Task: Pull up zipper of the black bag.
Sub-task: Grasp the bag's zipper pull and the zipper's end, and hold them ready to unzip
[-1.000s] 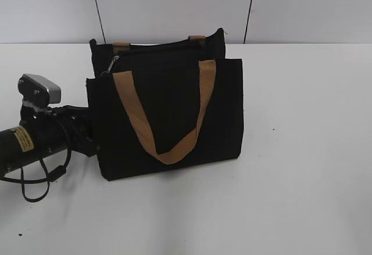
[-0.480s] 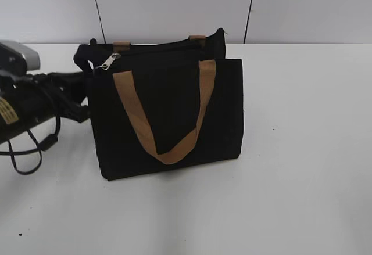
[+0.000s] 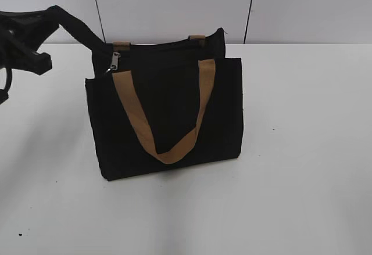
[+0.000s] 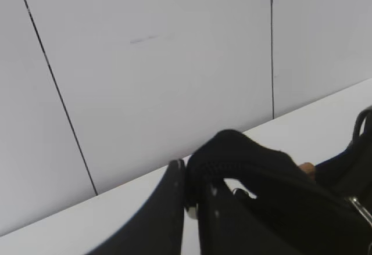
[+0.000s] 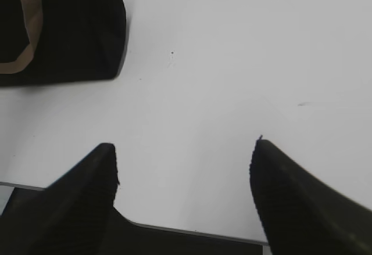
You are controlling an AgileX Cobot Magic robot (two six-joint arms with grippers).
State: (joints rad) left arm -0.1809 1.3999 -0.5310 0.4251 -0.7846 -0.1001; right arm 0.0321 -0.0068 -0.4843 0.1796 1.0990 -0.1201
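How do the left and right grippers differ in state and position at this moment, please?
The left gripper is shut on a black fabric tab stretching up from the black bag's top corner; the right gripper is open and holds nothing. The left is raised beside the bag; the right hovers over bare table. Both have dark fingers.

The black bag (image 3: 165, 115) carries tan handles (image 3: 165, 112) and a silver zipper (image 3: 115, 61), standing on a plain white table (image 3: 302, 168) before pale grey wall panels (image 3: 174, 5).

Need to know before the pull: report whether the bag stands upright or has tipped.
Upright: the black bag stands on its base on the table, tan handle hanging down its front.
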